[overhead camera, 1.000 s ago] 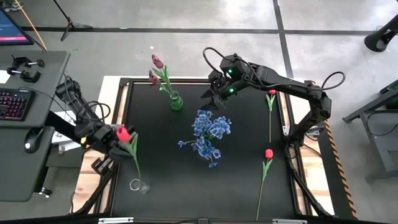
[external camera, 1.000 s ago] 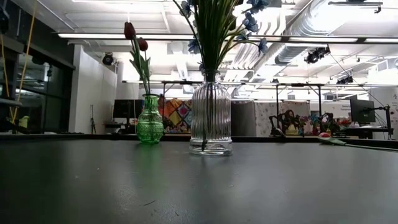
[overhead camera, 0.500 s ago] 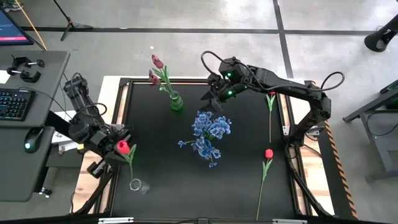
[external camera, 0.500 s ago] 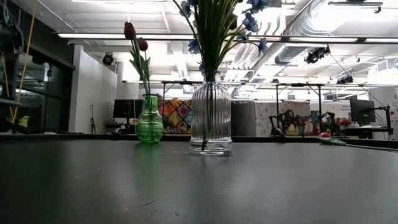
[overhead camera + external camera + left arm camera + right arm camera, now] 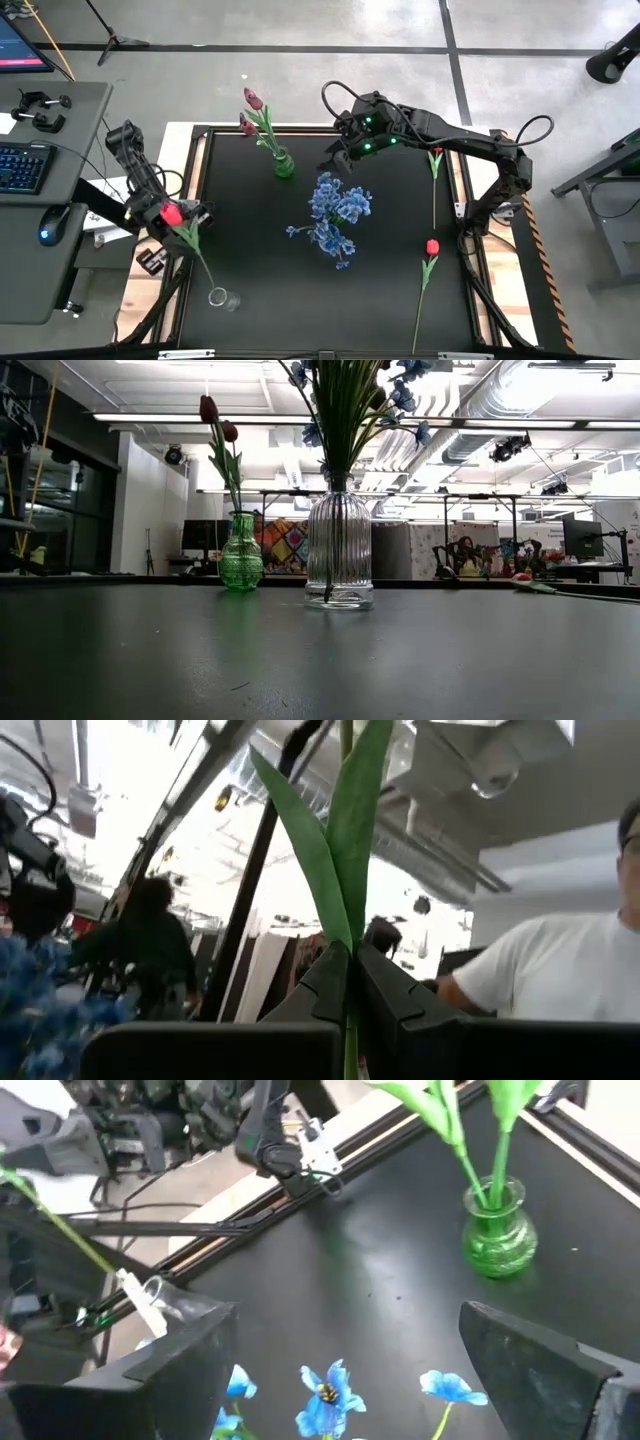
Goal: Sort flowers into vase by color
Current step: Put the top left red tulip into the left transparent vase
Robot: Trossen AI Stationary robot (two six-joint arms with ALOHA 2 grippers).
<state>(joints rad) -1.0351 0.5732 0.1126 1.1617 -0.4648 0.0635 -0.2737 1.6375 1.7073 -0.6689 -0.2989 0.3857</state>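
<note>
The red tulip [image 5: 172, 212] in play has a plump, closed bright red head on a thin green stem that slants down toward a small clear glass vase [image 5: 223, 298] at the table's near left corner; the stem's lower end reaches the vase's mouth, though whether it is inside cannot be told. The left gripper [image 5: 178, 217] is clamped shut on that stem just below the head, at the left edge of the matte black table [image 5: 250, 250], and in the left wrist view two long, smooth, pointed leaves [image 5: 335, 830] rise from between its closed dark fingers [image 5: 330, 985]. A bushy cluster of small blue blossoms [image 5: 335, 215], frilly and papery, stands in a ribbed clear glass vase [image 5: 338, 555] at the table's middle. Behind it a bulbous green glass vase [image 5: 284, 163] with a knobbly texture holds two darker maroon tulips [image 5: 250, 108]. Two more red tulips [image 5: 430, 250] lie flat on the right side of the table, well apart from each other. The right gripper [image 5: 338, 160] hovers between the green vase and the blue cluster, its jaws spread wide and holding nothing
</note>
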